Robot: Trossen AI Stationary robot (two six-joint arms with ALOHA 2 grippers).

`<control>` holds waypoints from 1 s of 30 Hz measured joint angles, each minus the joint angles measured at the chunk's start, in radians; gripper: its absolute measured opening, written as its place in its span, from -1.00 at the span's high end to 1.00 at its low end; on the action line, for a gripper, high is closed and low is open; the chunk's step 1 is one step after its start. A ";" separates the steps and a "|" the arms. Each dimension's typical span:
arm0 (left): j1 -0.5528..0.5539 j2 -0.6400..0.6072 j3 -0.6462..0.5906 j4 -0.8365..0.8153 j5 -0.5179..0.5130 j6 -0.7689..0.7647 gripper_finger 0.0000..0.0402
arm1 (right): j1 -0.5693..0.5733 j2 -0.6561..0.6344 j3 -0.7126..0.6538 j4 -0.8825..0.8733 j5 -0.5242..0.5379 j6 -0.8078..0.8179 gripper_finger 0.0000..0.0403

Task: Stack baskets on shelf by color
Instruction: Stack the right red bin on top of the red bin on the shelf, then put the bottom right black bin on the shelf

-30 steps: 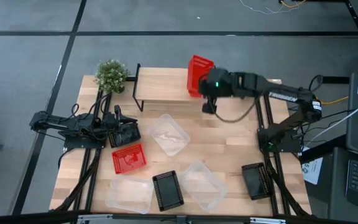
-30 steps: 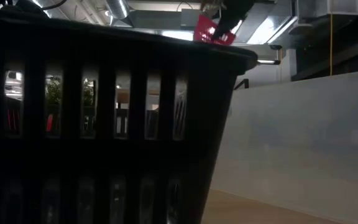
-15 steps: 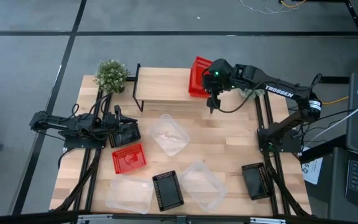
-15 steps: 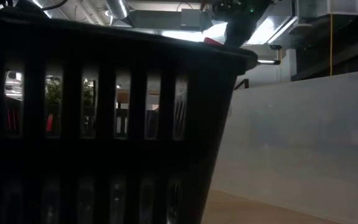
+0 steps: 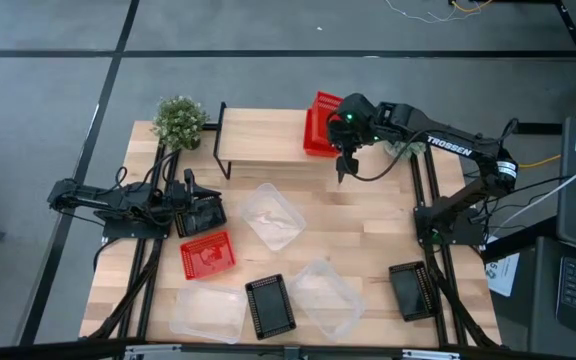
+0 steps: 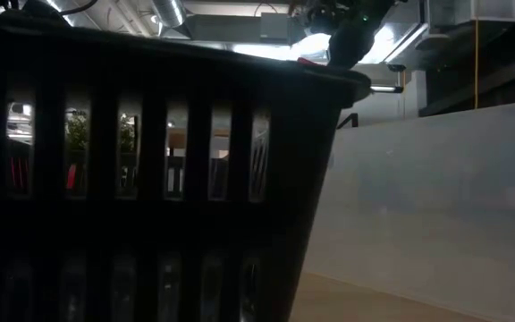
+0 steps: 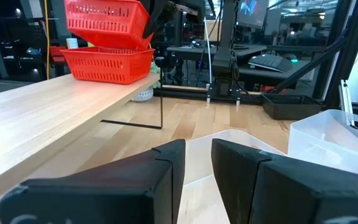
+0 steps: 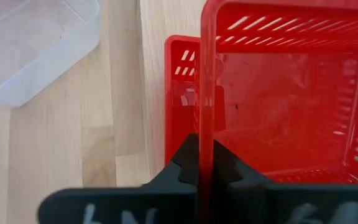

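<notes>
— Where did we have the right gripper [image 5: 340, 140] at that moment?

— Over the right end of the shelf [image 5: 263, 140], fingers pinched together on the rim of a red basket [image 8: 278, 81]. From its wrist view we saw the rim wall running straight up between the two pads.

— And what lay under the held basket?

— A second red basket [image 7: 107, 62], already sitting on the shelf at that same right end. The one we carried hung just above it, tilted, not yet nested. From the left wrist view we saw a gap between the two, the upper one canted with one side lower.

— So which way did the move have to go?

— Down, we judged, with a small levelling first. The lower basket sat slightly offset from the held one, its edge showing out past the side we gripped. The long axes looked roughly parallel, so we reckoned no turn was needed.

— And the left gripper [image 5: 190, 195]?

— Raised near the left edge of the table, well apart from the shelf, fingers partly spread with nothing between them. The third red basket [image 5: 207, 255] lay just beside it.
</notes>
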 joint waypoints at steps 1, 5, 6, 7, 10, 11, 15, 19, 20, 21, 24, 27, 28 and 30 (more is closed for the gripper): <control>0.000 0.000 0.000 0.000 0.000 0.000 0.64 | 0.000 0.000 0.000 -0.004 0.000 0.000 1.00; 0.000 0.000 0.000 -0.001 0.000 0.000 0.64 | 0.000 0.000 0.000 -0.017 0.000 0.000 1.00; 0.000 0.000 0.000 0.000 0.000 0.000 0.64 | 0.000 0.000 0.000 -0.017 0.000 0.000 1.00; 0.000 0.000 0.000 0.000 0.000 0.000 0.64 | 0.000 0.000 0.000 -0.017 0.000 0.001 1.00; 0.000 0.000 0.000 -0.001 0.000 0.000 0.64 | 0.000 0.000 0.000 -0.013 0.000 0.000 0.96; 0.000 0.000 0.000 -0.001 0.000 0.000 0.64 | 0.000 0.000 0.000 -0.012 0.000 0.001 0.94; 0.000 0.000 0.000 -0.002 0.000 0.000 0.64 | 0.000 -0.001 0.000 -0.011 0.000 0.005 0.84; 0.000 0.000 0.000 -0.006 0.000 0.000 0.64 | 0.000 -0.001 0.000 -0.011 0.000 0.006 0.72; 0.000 0.000 0.000 -0.006 0.000 0.000 0.64 | 0.000 -0.001 0.000 -0.010 0.001 0.006 0.69; 0.000 0.000 0.000 -0.006 0.000 0.000 0.64 | 0.000 -0.001 0.000 -0.009 0.000 0.006 0.66; 0.000 0.000 0.000 -0.006 0.000 0.000 0.64 | 0.000 -0.001 0.000 0.009 0.000 0.009 0.58; 0.000 0.000 0.000 -0.006 0.000 0.000 0.64 | 0.011 -0.001 0.016 0.013 -0.003 0.058 0.54; 0.000 0.000 0.000 -0.006 0.000 0.000 0.64 | 0.017 -0.001 0.030 0.005 -0.013 0.083 0.53; 0.000 0.000 0.000 -0.007 0.000 0.000 0.64 | 0.037 -0.002 0.060 -0.027 -0.056 0.152 0.52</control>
